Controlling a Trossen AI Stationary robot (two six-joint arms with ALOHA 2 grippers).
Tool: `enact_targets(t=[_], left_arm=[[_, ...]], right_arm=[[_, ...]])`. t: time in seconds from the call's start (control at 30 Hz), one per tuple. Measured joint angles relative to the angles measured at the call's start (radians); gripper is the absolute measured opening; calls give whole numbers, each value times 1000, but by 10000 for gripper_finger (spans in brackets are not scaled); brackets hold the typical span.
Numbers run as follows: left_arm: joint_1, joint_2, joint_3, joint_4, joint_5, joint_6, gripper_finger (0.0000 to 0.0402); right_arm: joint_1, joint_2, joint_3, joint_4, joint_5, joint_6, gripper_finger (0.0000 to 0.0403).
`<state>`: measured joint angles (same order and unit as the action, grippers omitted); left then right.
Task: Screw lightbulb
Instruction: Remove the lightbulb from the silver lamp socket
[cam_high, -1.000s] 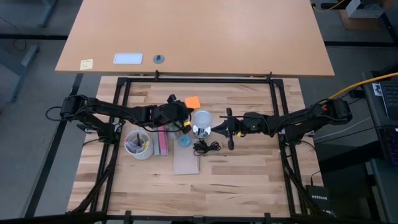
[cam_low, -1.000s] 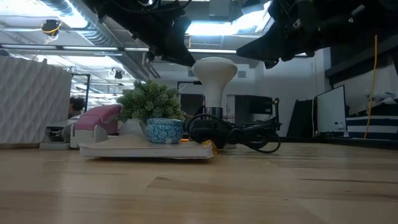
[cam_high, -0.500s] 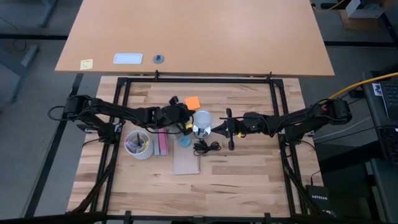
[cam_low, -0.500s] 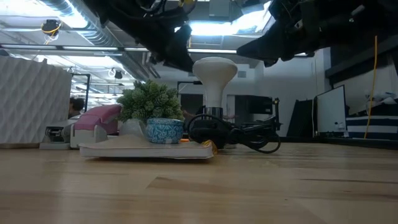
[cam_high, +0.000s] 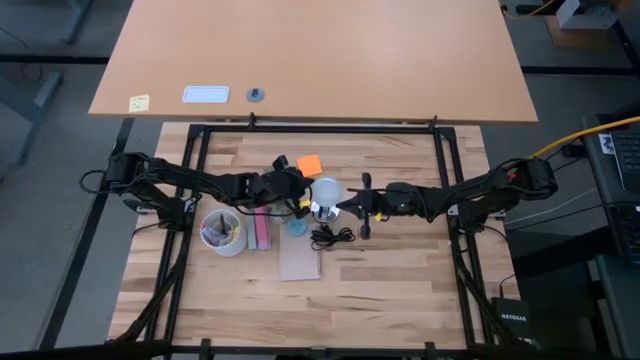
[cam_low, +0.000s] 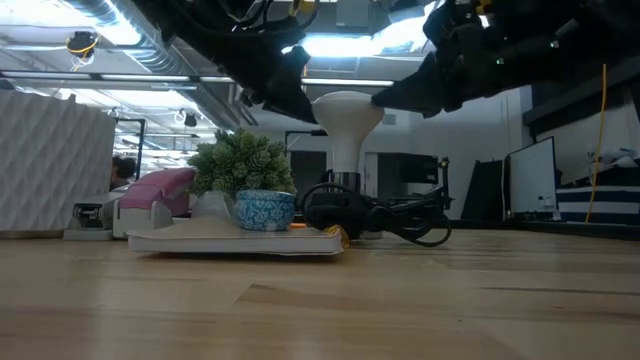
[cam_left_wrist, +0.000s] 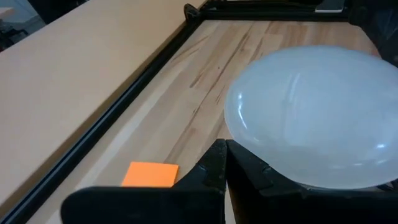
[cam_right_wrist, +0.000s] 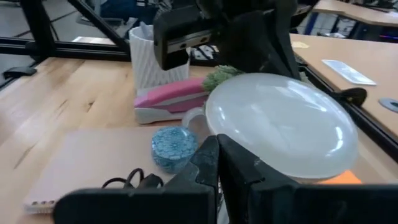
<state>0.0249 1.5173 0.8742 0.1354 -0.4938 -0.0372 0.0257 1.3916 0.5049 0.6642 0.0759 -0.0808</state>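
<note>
The lightbulb (cam_high: 325, 188) stands upright, its frosted white globe (cam_low: 345, 108) on top and its pale neck down in the silver socket (cam_low: 344, 183) with the black cord (cam_low: 400, 218). My left gripper (cam_low: 300, 104) is shut and stands at the globe's left side. It also shows in the high view (cam_high: 302, 199). My right gripper (cam_low: 384, 97) is shut and stands at the globe's right side. It also shows in the high view (cam_high: 346, 207). Both come in level, at the height of the globe. My left gripper has its shut fingertips (cam_left_wrist: 219, 163) against the lower side of the globe (cam_left_wrist: 249, 149), coming level from the table's left. The bulb stands upright in the socket. My right gripper has its shut fingertips (cam_right_wrist: 214, 158) against the globe's opposite side (cam_right_wrist: 236, 155), coming level from the table's right.
A brown notebook (cam_high: 298, 258) lies left of the socket and carries a small blue tin, with a green plant (cam_low: 262, 205) standing behind it. A pink object (cam_high: 260, 228) and a white pencil cup (cam_high: 222, 232) stand farther left. An orange note (cam_high: 309, 163) lies behind the bulb.
My left gripper has hardly moved and is still beside the globe. My right gripper has gone down and toward the table's left until its tips reach the globe's other side. The bulb has stayed upright in the socket.
</note>
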Motion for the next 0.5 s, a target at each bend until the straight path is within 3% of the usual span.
enact_targets(t=[0.5], left_arm=[[-37,0,0,-10,-27,-17,0]], right_arm=[[3,-2,0,-19,119,55,12]])
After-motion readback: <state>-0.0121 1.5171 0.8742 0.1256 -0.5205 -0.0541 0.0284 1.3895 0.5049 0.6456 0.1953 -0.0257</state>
